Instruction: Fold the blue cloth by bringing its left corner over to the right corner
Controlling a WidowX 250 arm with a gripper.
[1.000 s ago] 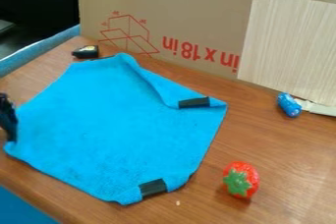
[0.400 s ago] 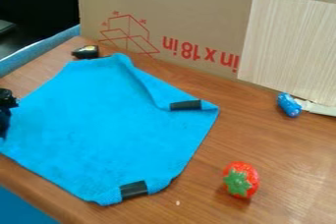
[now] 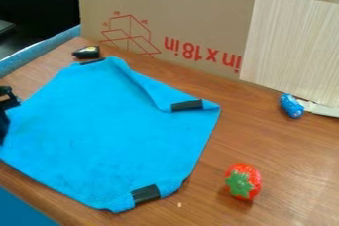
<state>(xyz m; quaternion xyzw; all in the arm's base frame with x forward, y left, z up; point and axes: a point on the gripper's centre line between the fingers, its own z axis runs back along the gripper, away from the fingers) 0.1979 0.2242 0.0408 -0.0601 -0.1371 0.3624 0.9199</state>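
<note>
At the back of the table (image 3: 265, 138), we see a large piece of cardboard (image 3: 205, 22) standing upright with red markings; we cannot tell whether it is a whole box. A wood-grained panel (image 3: 295, 46) covers part of its front on the right.

The bright blue cloth (image 3: 112, 133) lies spread over the left part of the table, its far right side folded over in a loose ridge. We see dark strips along its edge at the far corner, the right corner and the near corner. A small black object (image 3: 86, 52) sits just beyond the far corner, while a red toy strawberry (image 3: 242, 181) with a green top and a small blue object (image 3: 291, 106) lie to the right.

We see the black gripper (image 3: 4, 125) low at the cloth's left edge; we cannot tell how far open it is or whether it has hold of the cloth.
</note>
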